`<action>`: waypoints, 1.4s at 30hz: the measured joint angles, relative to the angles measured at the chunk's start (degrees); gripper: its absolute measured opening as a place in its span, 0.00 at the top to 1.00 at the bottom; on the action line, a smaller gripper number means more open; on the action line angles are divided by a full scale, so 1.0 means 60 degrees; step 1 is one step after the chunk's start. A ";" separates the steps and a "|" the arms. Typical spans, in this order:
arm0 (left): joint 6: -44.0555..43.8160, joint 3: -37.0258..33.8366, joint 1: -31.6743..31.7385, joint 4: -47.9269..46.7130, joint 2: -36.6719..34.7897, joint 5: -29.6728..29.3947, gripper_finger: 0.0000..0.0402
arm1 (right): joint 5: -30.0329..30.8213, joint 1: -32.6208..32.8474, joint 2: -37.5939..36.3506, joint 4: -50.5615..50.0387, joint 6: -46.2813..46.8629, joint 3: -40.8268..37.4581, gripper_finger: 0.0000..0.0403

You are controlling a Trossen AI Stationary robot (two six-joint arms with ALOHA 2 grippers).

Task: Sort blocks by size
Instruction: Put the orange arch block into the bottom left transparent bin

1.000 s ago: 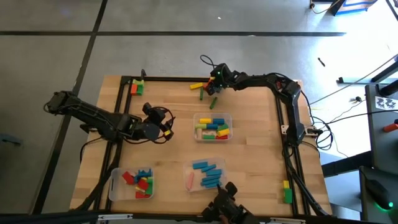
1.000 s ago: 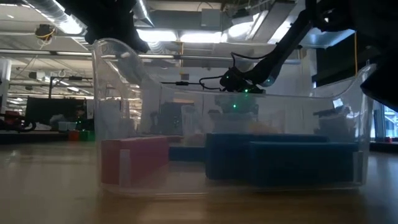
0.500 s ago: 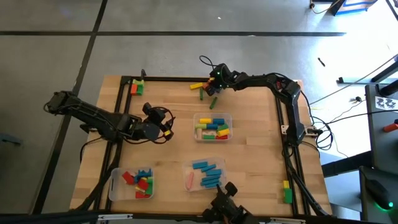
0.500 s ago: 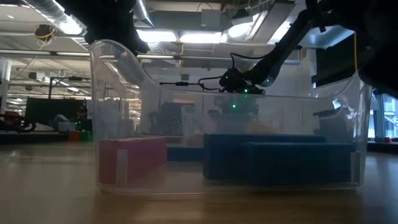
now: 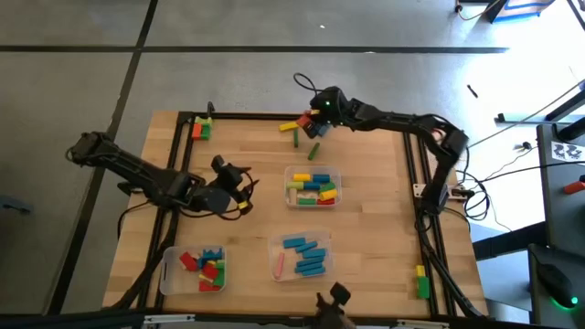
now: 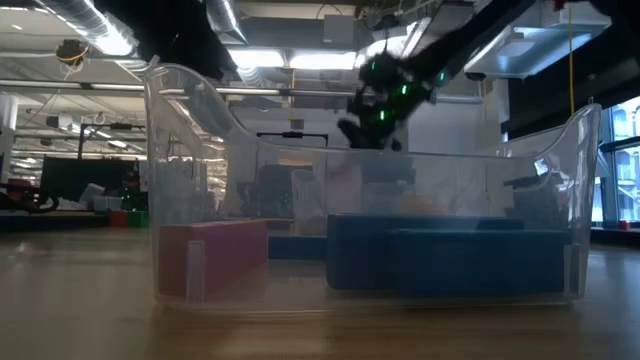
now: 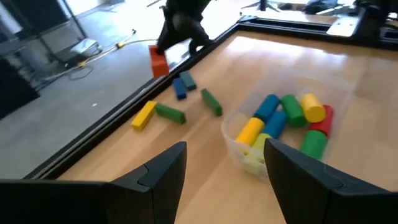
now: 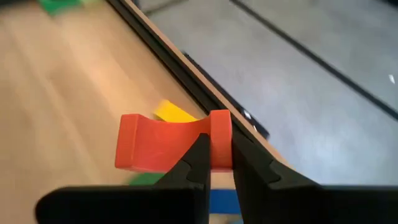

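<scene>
My right gripper is at the table's far edge and is shut on a red block with a notch in one long side. It also shows in the high view and in the low view. Below it, loose blocks lie flat on the table: a yellow one, green ones and a blue one. My left gripper is open and empty left of the middle tray. My right gripper pinches one end of the red block between its two fingers. The rest of the block sticks out sideways from the fingers. In the left wrist view the block hangs below the gripper, clear of the table.
Three clear trays hold sorted blocks: the middle one with mixed colours, a near left one and a near middle one with blue blocks. More blocks lie at the far left corner and at the near right rail.
My right gripper has risen from the loose blocks with the red block, which is now lifted clear of the table. My left gripper has shifted a little toward the table's near edge.
</scene>
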 joint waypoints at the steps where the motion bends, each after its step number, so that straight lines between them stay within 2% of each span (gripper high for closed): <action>1: 0.0077 0.0000 -0.0113 0.0051 -0.0026 -0.0008 0.48 | -0.0002 0.0147 -0.0238 -0.0059 0.0001 0.0000 0.88; 10: 0.0574 0.0004 -0.0943 0.0364 -0.0087 -0.0076 0.48 | -0.0082 0.1937 -0.1439 -0.0236 0.0015 0.0004 0.88; 17: 0.0639 0.0004 -0.1421 0.0382 -0.0099 -0.0075 0.48 | -0.0054 0.3316 -0.1473 -0.0258 0.0101 0.0004 0.88; 23: 0.0773 0.0004 -0.1920 0.0378 -0.0350 -0.0076 0.48 | 0.0449 0.4428 -0.1473 -0.0254 0.0284 0.0004 0.88; 32: 0.0590 0.0004 -0.2534 0.0371 -0.0397 -0.0076 0.48 | 0.0927 0.5537 -0.1473 -0.0250 0.0783 0.0004 0.88; 42: 0.0331 0.0004 -0.3430 0.0415 -0.0418 -0.0072 0.48 | 0.0960 0.6871 -0.1321 0.0216 0.1089 0.0020 0.88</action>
